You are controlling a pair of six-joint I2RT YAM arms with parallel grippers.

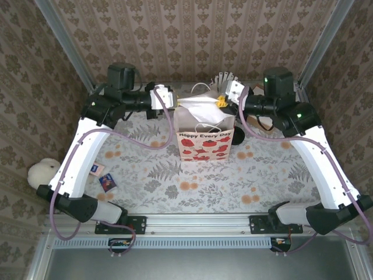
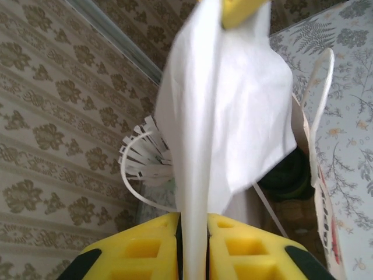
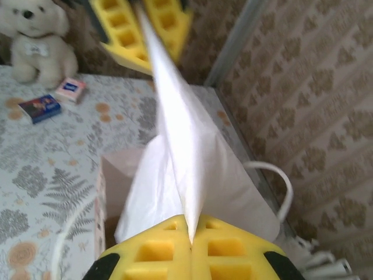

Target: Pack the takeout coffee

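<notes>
left gripper (image 1: 177, 104) (image 2: 192, 248) is pressed together on one edge of a white sheet (image 1: 201, 107) (image 2: 227, 105), yellow pads either side of it. right gripper (image 1: 222, 100) (image 3: 191, 248) pinches the opposite edge the same way, and the sheet (image 3: 180, 157) is stretched between the two. both sit high above the open top of the paper bag (image 1: 205, 143), which stands upright mid-table, toward the far side, red prints on its front and white loop handles (image 2: 323, 99). the sheet's lower part hangs down into the bag mouth (image 3: 116, 169). takeout coffee (image 1: 238, 135): a small dark round lid shows on the table just beside the bag's right wall, partly hidden, not in either gripper. fan of white sticks (image 1: 224, 77) (image 2: 143, 154) is at the far edge behind the bag. white plush toy (image 1: 42, 172) (image 3: 35, 35) sits at the table's left edge. two small packets (image 1: 103, 177) lie on the left side of the tablecloth (image 1: 175, 186), well apart from the bag.
</notes>
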